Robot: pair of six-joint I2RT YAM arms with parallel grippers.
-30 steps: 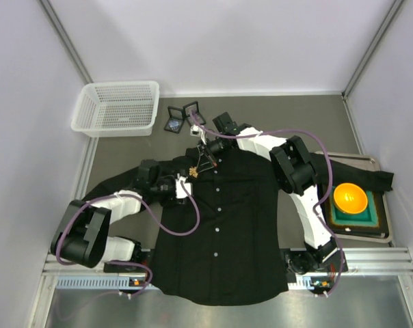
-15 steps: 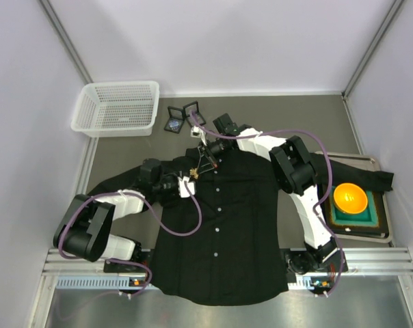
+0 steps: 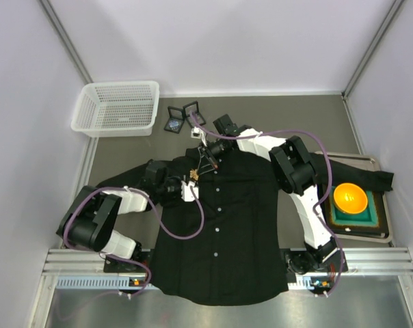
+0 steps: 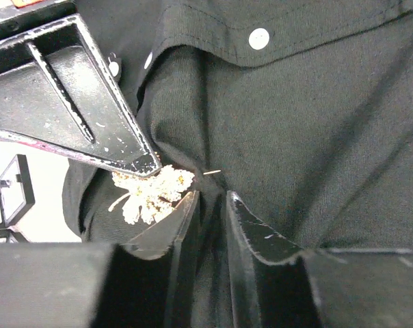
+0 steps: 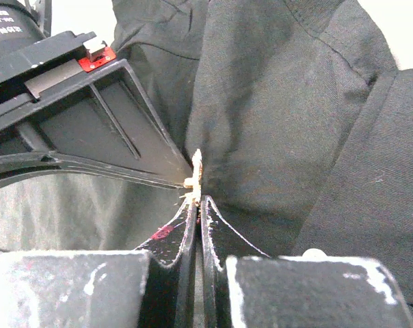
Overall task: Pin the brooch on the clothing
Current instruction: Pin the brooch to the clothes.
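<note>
While against one shirt (image 4: 316, 137), one brooch (image 4: 152, 195), two pincers (image 4: 212, 198) (image 5: 199, 201).

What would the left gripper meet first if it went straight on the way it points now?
Probably the black shirt: a fold of its cloth sits between the jaws of the left gripper and rises right ahead. The brooch lies just beside that line.

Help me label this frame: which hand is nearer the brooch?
Right. The right hand is clamped on the brooch itself; the left hand pinches a fold of the shirt just beside it.
</note>
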